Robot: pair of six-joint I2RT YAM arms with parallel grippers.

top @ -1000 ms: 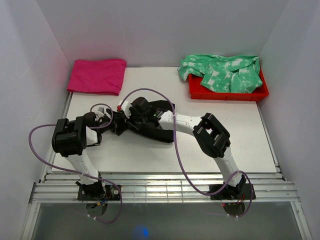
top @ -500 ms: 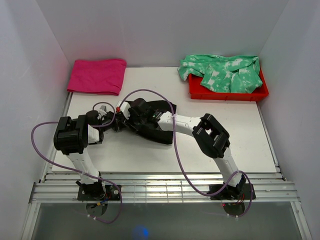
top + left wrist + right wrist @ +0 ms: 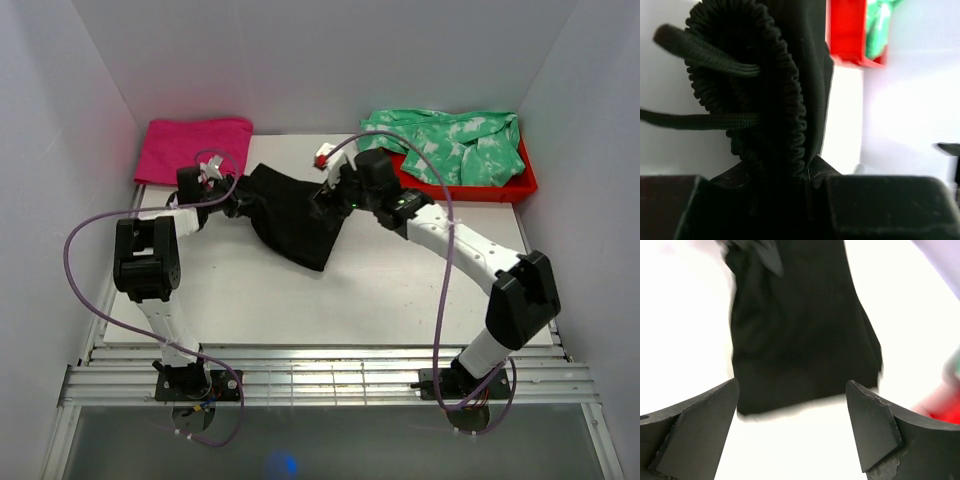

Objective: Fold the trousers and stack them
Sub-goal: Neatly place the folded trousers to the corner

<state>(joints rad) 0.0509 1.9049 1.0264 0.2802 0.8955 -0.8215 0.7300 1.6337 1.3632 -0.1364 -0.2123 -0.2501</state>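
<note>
The black trousers [image 3: 295, 218] hang from my left gripper over the back middle of the white table. My left gripper [image 3: 238, 203] is at their left end, shut on the elastic waistband [image 3: 770, 90]; a drawstring [image 3: 700, 120] hangs out to the left. In the left wrist view that gripper [image 3: 807, 172] has the gathered fabric pinched between its jaws. My right gripper [image 3: 323, 197] hovers over the trousers' right edge, open. In the right wrist view the gripper [image 3: 792, 386] has nothing between its fingers, and the trousers [image 3: 800, 325] lie just beyond them.
A folded magenta-pink cloth [image 3: 195, 152] lies at the back left, close behind my left gripper. A red tray [image 3: 455, 187] holding a green-and-white tie-dye garment [image 3: 445, 140] stands at the back right. White walls close in three sides.
Both arms have reached toward the back of the table, carrying the trousers with them. The right gripper opened and let go of the fabric. The left gripper closed on the waistband.
</note>
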